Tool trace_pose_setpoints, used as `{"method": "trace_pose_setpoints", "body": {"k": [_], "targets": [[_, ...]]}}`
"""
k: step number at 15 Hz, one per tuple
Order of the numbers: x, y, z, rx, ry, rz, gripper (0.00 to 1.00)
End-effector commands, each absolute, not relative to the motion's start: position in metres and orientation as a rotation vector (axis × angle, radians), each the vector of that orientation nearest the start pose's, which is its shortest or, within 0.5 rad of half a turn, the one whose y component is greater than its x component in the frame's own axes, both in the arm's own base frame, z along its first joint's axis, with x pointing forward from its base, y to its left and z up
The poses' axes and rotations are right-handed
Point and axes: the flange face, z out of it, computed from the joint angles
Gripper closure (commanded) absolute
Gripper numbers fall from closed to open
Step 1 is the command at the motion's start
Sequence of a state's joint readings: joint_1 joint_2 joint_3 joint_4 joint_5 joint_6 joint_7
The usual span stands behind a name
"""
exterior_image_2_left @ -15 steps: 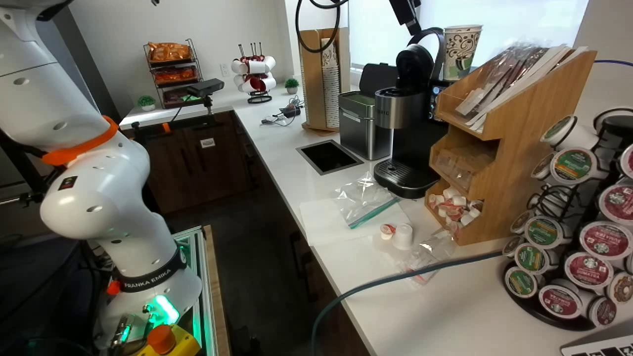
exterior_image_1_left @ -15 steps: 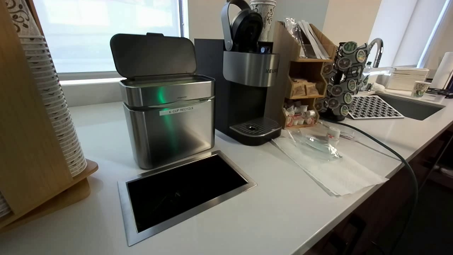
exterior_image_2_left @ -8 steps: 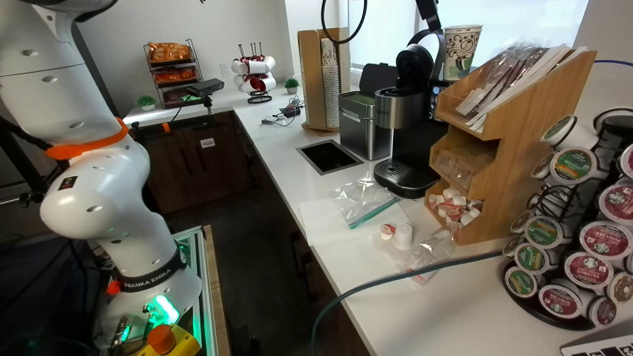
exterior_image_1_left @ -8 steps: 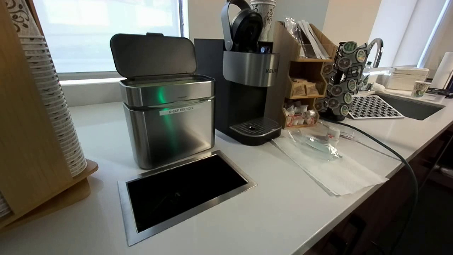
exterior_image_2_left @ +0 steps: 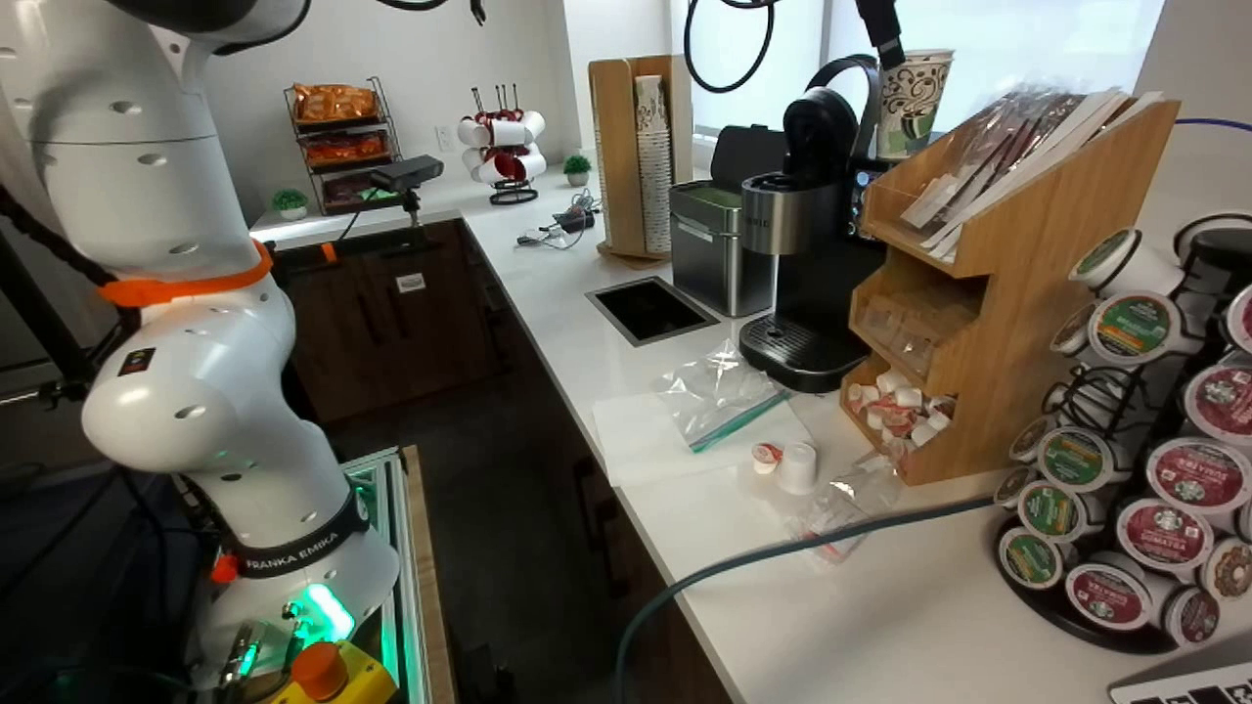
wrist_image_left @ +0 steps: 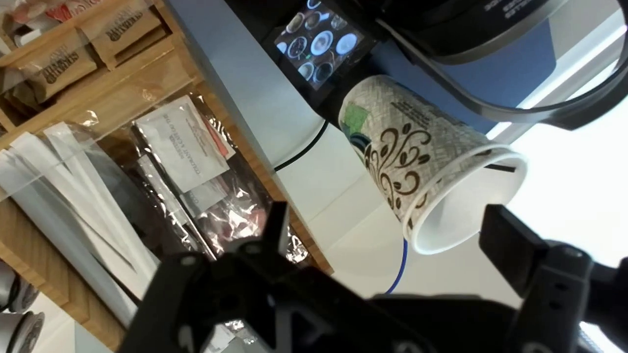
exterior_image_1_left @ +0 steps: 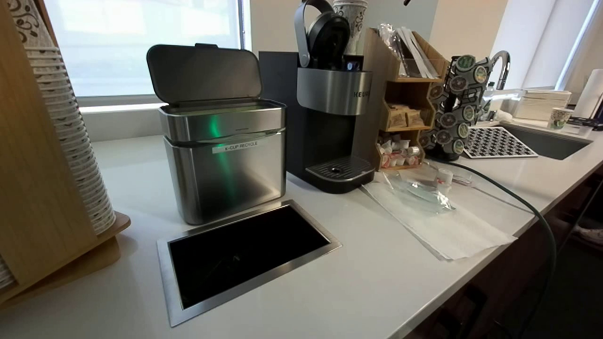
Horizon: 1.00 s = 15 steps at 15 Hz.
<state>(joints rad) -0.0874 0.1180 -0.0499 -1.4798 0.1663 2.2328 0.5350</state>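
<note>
Window (exterior_image_2_left: 1027,44) behind paper cup (wrist_image_left: 417,157); my claw (wrist_image_left: 388,218) near cup, spread wide, holding nothing; best centred, squeezed lightly.

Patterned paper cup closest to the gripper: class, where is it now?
In the wrist view, the paper cup is right of centre, its base beside the lit screen, its rim toward the open gripper.

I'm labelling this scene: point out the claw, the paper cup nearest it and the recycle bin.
Claw (wrist_image_left: 386,223): wrist view, midway between open jaws.
Paper cup (wrist_image_left: 414,144): wrist view, its printed side.
Recycle bin (exterior_image_1_left: 235,176): in an exterior view, steel front.
</note>
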Motion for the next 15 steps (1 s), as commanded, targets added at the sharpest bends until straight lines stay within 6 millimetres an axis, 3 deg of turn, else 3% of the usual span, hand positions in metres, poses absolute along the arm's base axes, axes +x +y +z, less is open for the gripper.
{"method": "trace_pose_setpoints", "body": {"k": [1, 8, 9, 10, 15], "targets": [[0.656, -0.078, 0.671, -2.592, 0.959, -0.830, 0.00], [0.680, -0.073, 0.662, -2.595, 0.941, -0.842, 0.00], [0.683, -0.072, 0.661, -2.596, 0.939, -0.839, 0.08], [0.685, -0.071, 0.659, -2.598, 0.936, -0.835, 0.28], [0.684, -0.071, 0.655, -2.611, 0.943, -0.811, 0.67]]}}
